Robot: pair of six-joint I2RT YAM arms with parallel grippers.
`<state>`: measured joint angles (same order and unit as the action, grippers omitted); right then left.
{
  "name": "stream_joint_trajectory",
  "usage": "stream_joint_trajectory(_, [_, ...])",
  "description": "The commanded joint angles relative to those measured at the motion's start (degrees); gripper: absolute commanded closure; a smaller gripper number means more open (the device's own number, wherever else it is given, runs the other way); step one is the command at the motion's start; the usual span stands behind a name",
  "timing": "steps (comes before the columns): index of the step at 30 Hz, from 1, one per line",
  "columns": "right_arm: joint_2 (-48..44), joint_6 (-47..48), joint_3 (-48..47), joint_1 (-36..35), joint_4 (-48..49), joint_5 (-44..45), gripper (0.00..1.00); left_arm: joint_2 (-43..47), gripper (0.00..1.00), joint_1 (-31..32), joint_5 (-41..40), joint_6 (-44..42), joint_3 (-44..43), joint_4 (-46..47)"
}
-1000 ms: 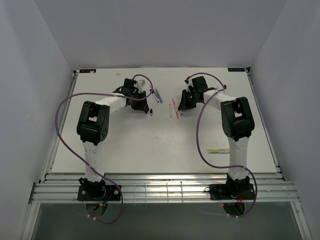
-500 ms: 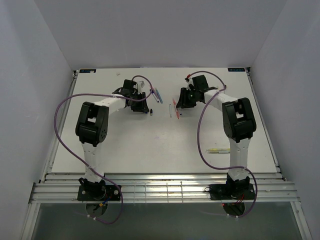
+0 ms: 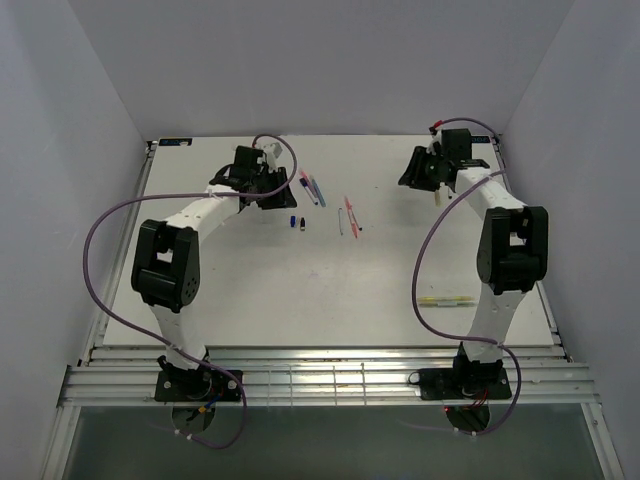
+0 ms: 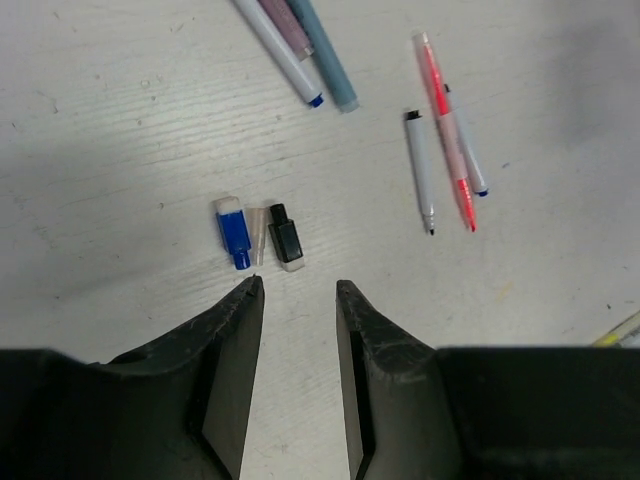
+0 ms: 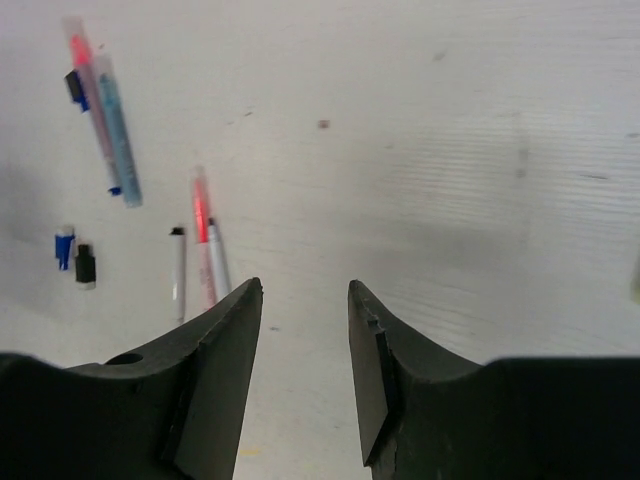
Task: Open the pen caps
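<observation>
Left gripper [image 4: 297, 285] and right gripper [image 5: 305, 285] both released, empty.
Shows stubby blue plastic cap [image 4: 233, 232] and black plastic cap [image 4: 286, 236] off, loose on white bench [image 4: 120, 130] near thin uncapped white pen [image 4: 420, 172]; cap state of neighbouring pink pen [image 4: 445, 130] unclear.

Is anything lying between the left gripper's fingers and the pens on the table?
Yes, two loose caps: a blue cap and a black cap lie side by side on the table, just ahead of the left gripper. The pens lie farther out beyond them. A small clear strip also lies between the caps.
</observation>
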<state>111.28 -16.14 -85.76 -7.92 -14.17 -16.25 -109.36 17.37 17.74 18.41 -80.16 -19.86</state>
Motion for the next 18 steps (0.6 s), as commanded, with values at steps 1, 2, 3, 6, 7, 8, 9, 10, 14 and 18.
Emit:
stream_joint_trajectory(1, [2.53,0.49,-5.72,4.75,-3.22,0.34,0.53,6.08,0.54,-0.05,2.03,1.18,0.44,0.87])
stream_joint_trajectory(2, [3.49,0.93,-9.04,5.37,-4.62,2.52,0.53,6.70,0.54,-0.05,2.30,1.88,0.44,0.96])
stream_joint_trajectory(3, [5.41,1.46,-10.82,6.16,-7.51,4.02,0.53,7.92,0.54,0.04,3.26,2.24,0.53,1.05])
stream_joint_trajectory(6, [8.67,3.13,-16.09,6.95,-11.56,10.17,0.52,10.12,0.53,0.04,6.33,4.17,2.11,3.06])
stream_joint_trajectory(7, [9.30,3.48,-16.98,7.13,-12.10,11.23,0.52,11.44,0.53,0.12,6.95,4.70,2.72,4.55])
stream_joint_trajectory(8, [9.82,3.83,-17.77,7.22,-12.45,13.33,0.52,12.06,0.52,0.12,7.48,5.14,3.95,5.26])
stream_joint_trajectory(9, [11.13,4.01,-18.91,7.22,-12.72,14.05,0.52,12.50,0.52,0.04,7.84,5.66,4.31,5.70])
stream_joint_trajectory(10, [11.76,4.27,-19.53,7.22,-13.16,14.31,0.52,12.85,0.52,0.04,8.54,5.84,4.66,6.23])
stream_joint_trajectory(14, [15.10,4.36,-22.17,7.31,-14.04,15.80,0.53,12.68,0.52,0.12,10.38,6.89,5.28,7.11])
stream_joint_trajectory(18, [17.38,5.15,-22.70,8.88,-13.95,18.18,0.54,13.21,0.52,0.12,12.23,8.83,7.38,9.22])
